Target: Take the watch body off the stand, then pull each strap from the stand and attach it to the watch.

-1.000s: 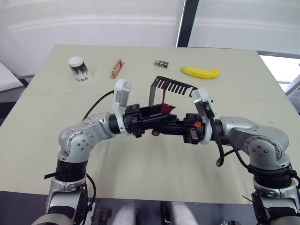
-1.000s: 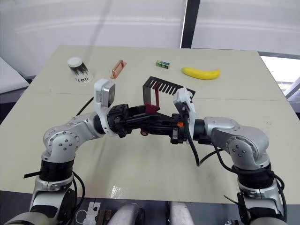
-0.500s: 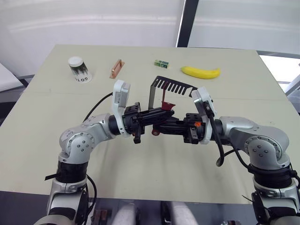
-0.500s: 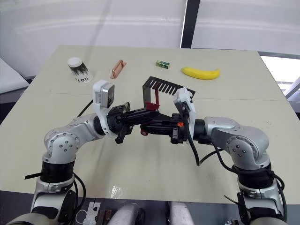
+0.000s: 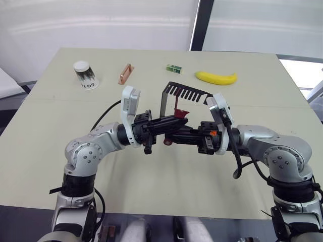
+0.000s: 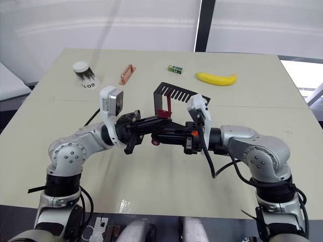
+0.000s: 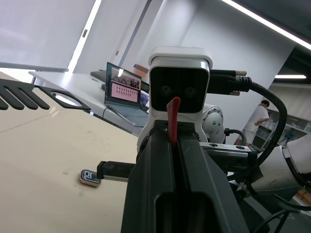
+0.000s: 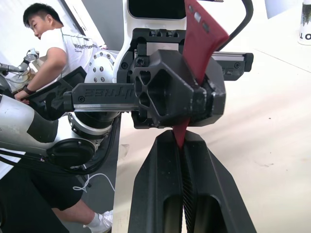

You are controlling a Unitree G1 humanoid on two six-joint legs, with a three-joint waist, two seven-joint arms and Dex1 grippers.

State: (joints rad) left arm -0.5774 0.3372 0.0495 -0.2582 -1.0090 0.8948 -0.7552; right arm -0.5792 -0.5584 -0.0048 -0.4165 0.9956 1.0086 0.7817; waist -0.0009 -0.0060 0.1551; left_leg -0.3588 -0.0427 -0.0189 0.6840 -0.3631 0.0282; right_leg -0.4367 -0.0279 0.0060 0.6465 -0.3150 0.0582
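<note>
The black stand (image 5: 170,95) is upright mid-table, just behind my two grippers. They meet fingertip to fingertip over the table. My left gripper (image 5: 177,120) is shut on a dark red strap (image 5: 179,111), whose wide end sticks up above its fingers. My right gripper (image 8: 181,141) is shut on the narrow lower end of that same strap (image 8: 201,34). The small watch body (image 7: 90,177) lies on the table beneath the grippers, beside the right gripper's black side rail. The small spot under them in the left eye view (image 5: 166,142) is part of the strap.
Along the far side of the table are a white paper cup (image 5: 85,74), a copper-coloured bar (image 5: 125,73), a small green block (image 5: 173,68) and a banana (image 5: 216,77). A person (image 8: 48,34) is behind the left arm in the right wrist view.
Since a second ago my left gripper has closed on the strap. The right arm has held still.
</note>
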